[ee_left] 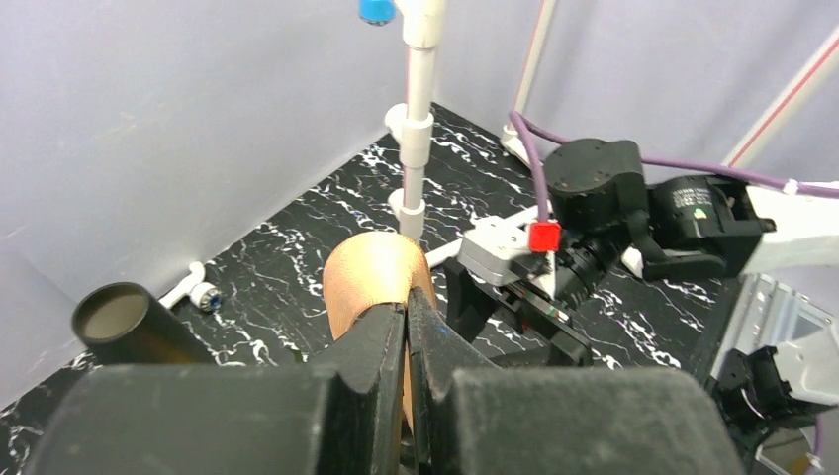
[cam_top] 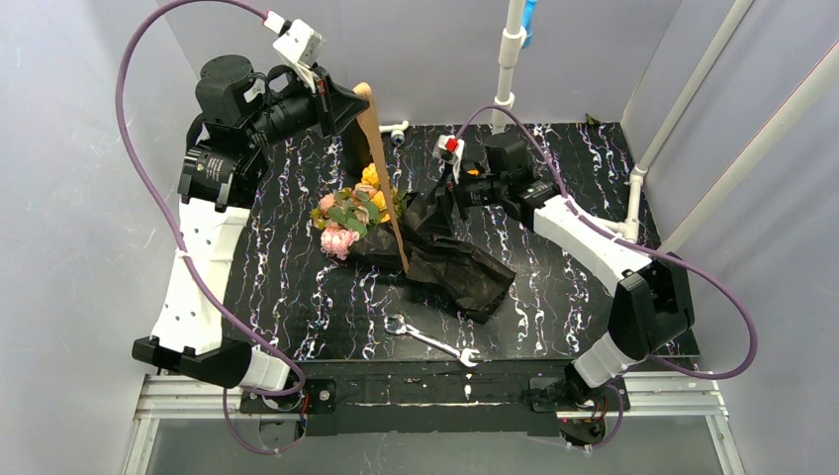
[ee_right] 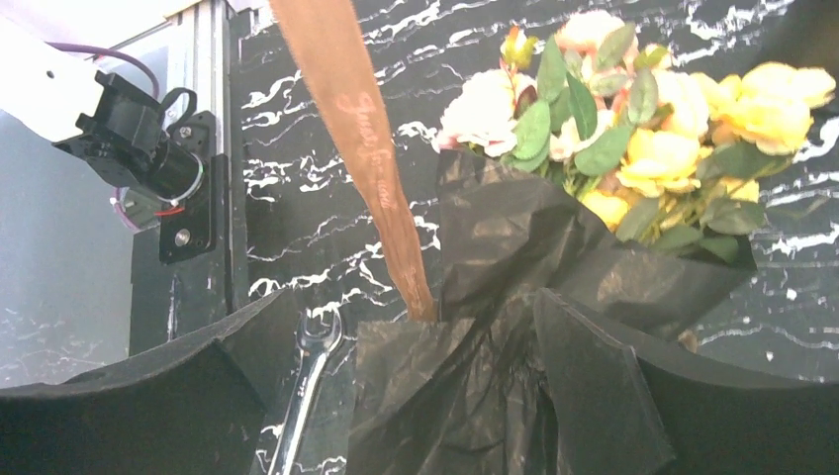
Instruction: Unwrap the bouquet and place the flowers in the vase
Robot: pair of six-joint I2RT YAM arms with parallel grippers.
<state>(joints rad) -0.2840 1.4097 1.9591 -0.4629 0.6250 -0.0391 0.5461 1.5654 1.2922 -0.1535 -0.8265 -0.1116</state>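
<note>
The bouquet lies on the black marbled table, its pink and yellow flowers (cam_top: 346,213) (ee_right: 613,109) poking out of crinkled black wrapping paper (cam_top: 457,265) (ee_right: 514,237). My left gripper (cam_top: 341,104) (ee_left: 408,312) is raised at the back left, shut on the tan ribbon (cam_top: 374,124) (ee_left: 376,272) (ee_right: 361,129). The ribbon runs taut down into the wrapping. My right gripper (cam_top: 432,210) (ee_right: 425,396) is open, its fingers in the air above the paper. The black vase (ee_left: 124,322) stands at the back. In the top view the left gripper mostly hides it.
A silver wrench (cam_top: 430,341) (ee_right: 307,376) lies near the front edge of the table. A white pipe post (cam_top: 510,59) (ee_left: 416,129) rises at the back centre, with a small white fitting (cam_top: 396,129) beside the vase. Grey walls close in the back and sides.
</note>
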